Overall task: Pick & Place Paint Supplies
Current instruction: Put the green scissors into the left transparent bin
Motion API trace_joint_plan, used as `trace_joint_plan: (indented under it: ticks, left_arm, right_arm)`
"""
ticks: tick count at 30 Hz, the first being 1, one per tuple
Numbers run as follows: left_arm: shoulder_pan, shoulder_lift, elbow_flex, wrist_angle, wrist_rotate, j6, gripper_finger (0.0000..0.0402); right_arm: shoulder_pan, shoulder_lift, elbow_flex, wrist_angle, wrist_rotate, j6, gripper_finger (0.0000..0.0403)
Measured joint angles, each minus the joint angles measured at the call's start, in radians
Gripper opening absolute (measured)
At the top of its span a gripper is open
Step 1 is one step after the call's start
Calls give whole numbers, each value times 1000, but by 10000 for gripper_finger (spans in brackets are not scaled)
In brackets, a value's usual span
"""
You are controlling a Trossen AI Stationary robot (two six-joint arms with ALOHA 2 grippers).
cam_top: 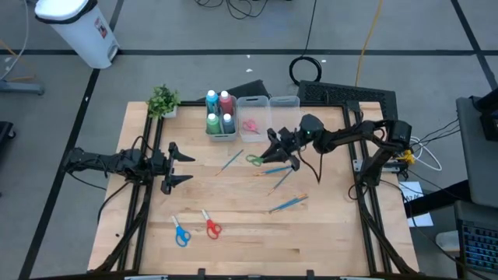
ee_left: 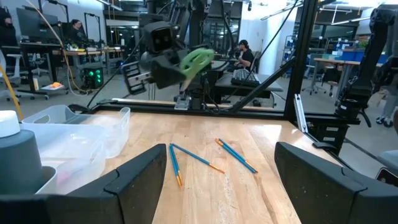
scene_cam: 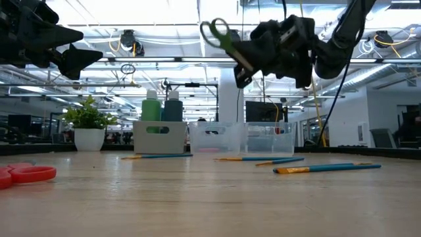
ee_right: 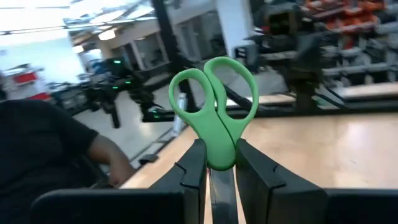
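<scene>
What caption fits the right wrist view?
Right end effector shut on green scissors, lifted above the table.

From my seat, the high view puts the potted plant [cam_top: 163,100] at the table's [cam_top: 241,233] upper left, with the bin of paint bottles [cam_top: 221,113] just right of it and two more bins [cam_top: 268,111] continuing rightward along the top edge. One of those bins holds something, scissors I think. The right gripper [cam_top: 274,148] sits just right of centre, below the bins, carrying scissors [cam_top: 254,160] clear of the tabletop. Brushes [cam_top: 282,184] lie scattered below and beside it. The left gripper [cam_top: 177,167] is at left centre. Two more scissors [cam_top: 195,229] lie side by side toward the lower left.
</scene>
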Motion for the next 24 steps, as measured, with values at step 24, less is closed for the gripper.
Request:
trace_joint_plan:
  ticks: [24]
  left_arm:
    - [0, 0, 0, 0, 0, 0, 308]
  right_arm:
    - [58, 0, 46, -226, 888, -197, 45]
